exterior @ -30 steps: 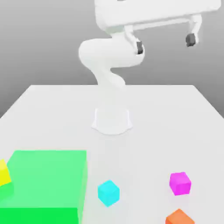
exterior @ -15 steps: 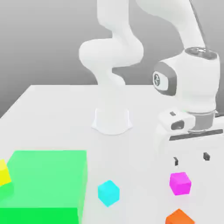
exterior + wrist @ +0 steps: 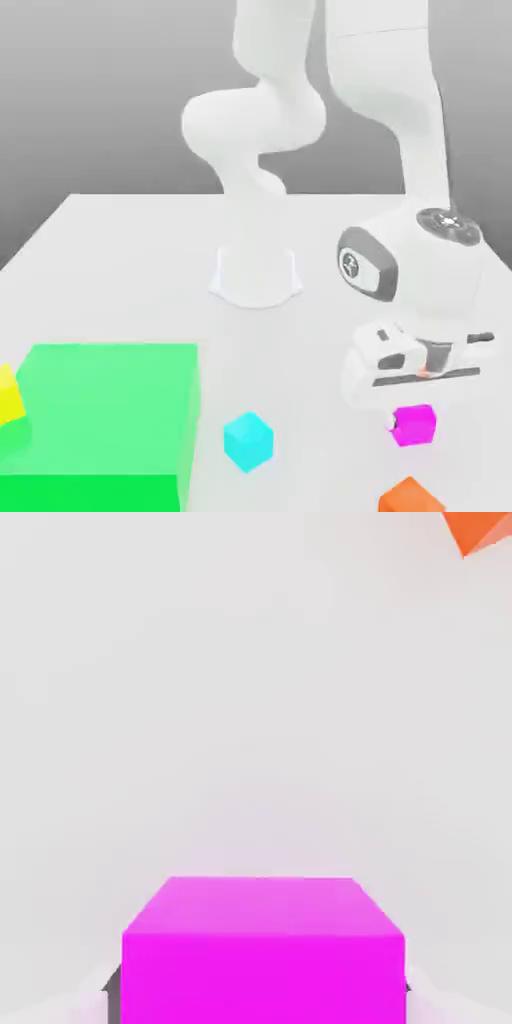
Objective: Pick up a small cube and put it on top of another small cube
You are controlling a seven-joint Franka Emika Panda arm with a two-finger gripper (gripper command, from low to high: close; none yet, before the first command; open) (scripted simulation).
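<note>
One magenta cube [image 3: 414, 424], matte and sharp-edged, sits on the smooth white table [image 3: 120, 260] toward the exterior view's right. We note the hand [image 3: 420, 392] directly over it, fingers clamped on its sides. Cyan cube [image 3: 248, 441] and orange cube [image 3: 410, 497] lie near.

No readable text, labels, numbers or brand names anywhere.
</note>
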